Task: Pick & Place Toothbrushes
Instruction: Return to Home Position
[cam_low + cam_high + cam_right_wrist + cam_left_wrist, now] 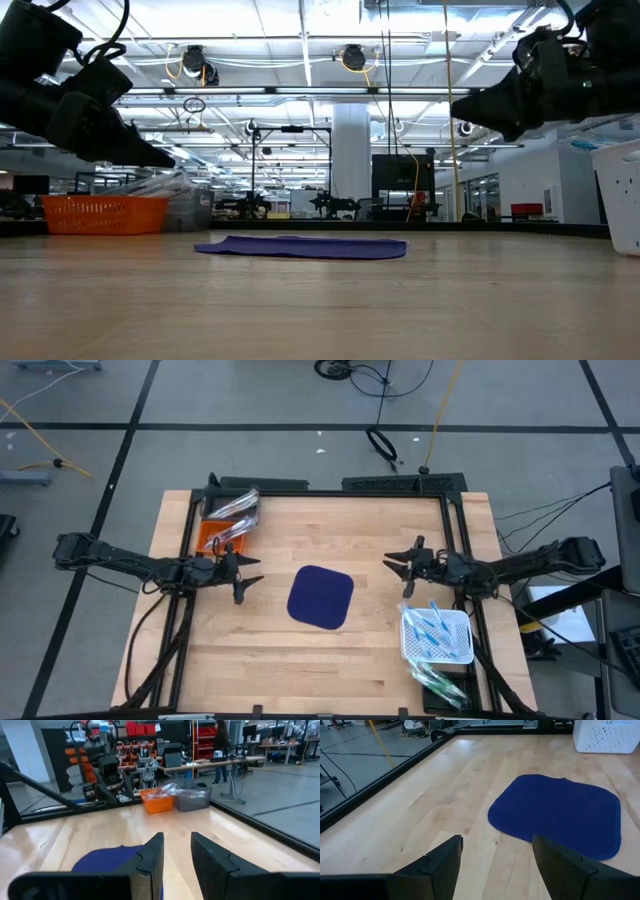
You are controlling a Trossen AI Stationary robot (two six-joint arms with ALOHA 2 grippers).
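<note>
Several light blue toothbrushes (pixel 430 624) lie in a white basket (pixel 462 650) at the table's near right. A dark blue mat (pixel 320 597) lies flat on the middle of the table. My left gripper (pixel 250 575) hovers open to the left of the mat, pointing at it; the left wrist view shows the mat (pixel 560 812) ahead of its spread fingers. My right gripper (pixel 397 575) hovers to the right of the mat, pointing level toward it. Its fingers (pixel 150 855) stand a little apart with nothing between them.
An orange basket (pixel 212 538) with a clear plastic bag (pixel 236 506) stands at the far left. A greenish packet (pixel 440 685) lies at the near right edge below the white basket. Bare wood surrounds the mat. A black frame (pixel 330 488) borders the table.
</note>
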